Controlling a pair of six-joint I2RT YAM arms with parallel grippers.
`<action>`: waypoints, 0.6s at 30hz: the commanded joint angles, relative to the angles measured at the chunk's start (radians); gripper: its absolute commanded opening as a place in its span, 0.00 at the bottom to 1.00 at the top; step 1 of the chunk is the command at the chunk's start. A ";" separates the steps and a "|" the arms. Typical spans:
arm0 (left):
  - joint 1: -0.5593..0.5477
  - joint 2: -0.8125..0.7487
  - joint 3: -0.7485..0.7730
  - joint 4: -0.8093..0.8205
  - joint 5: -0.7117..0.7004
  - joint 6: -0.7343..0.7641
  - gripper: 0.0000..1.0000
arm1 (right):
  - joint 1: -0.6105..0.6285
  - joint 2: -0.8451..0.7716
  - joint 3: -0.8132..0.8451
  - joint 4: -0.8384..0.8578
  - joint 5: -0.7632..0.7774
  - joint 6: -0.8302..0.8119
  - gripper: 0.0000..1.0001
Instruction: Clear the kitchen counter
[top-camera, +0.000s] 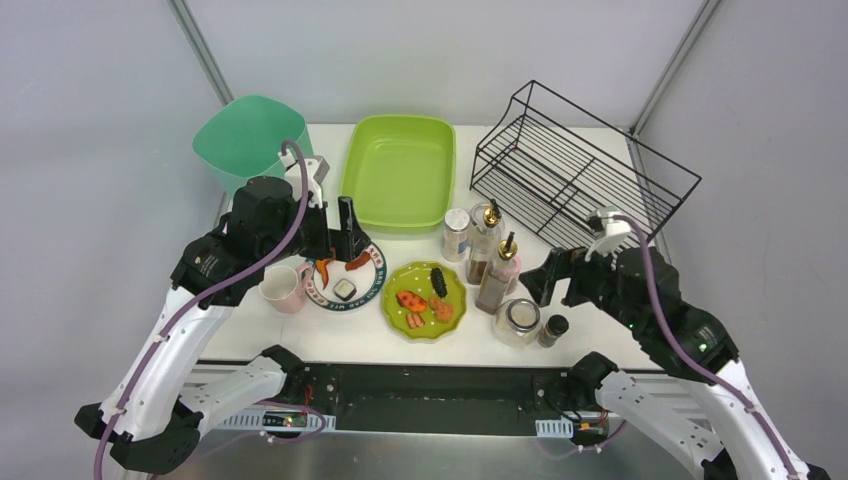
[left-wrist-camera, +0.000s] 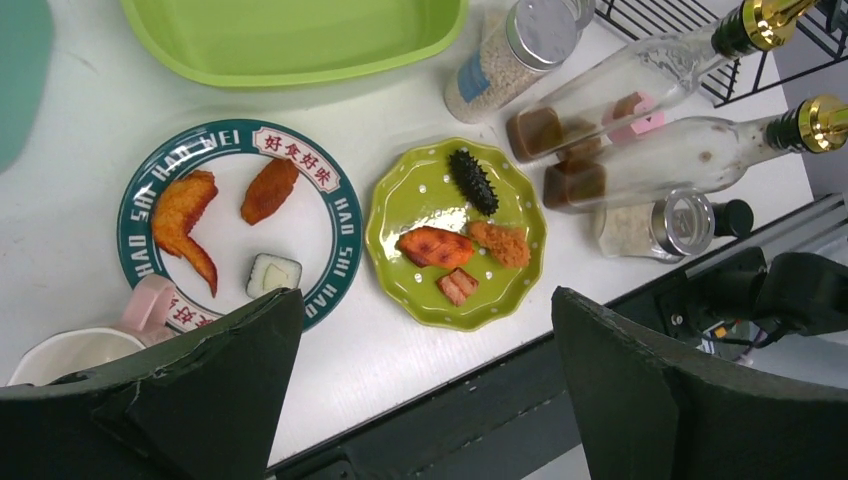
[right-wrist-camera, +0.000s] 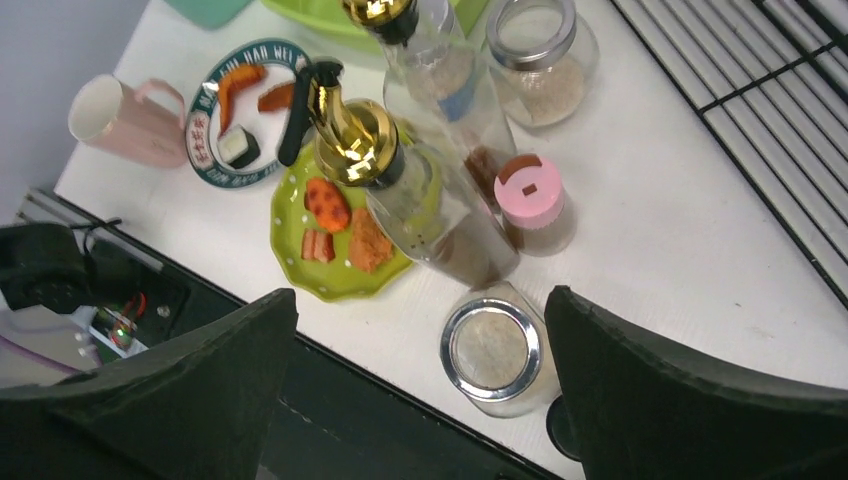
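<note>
Rack whole only from above

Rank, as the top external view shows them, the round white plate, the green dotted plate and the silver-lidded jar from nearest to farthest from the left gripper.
1. round white plate: just in front of the left gripper, on the left side.
2. green dotted plate: next to that plate, to its right, near the middle.
3. silver-lidded jar: far over on the right, by the front edge.
</note>
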 joint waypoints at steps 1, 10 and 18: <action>0.006 -0.024 -0.022 0.027 0.073 0.014 1.00 | 0.006 -0.049 -0.119 0.189 -0.110 -0.074 0.99; 0.006 -0.035 -0.080 0.062 0.109 0.014 1.00 | 0.038 -0.046 -0.238 0.373 -0.021 -0.138 0.99; 0.006 -0.031 -0.123 0.097 0.136 0.023 1.00 | 0.100 -0.054 -0.335 0.543 0.046 -0.204 0.96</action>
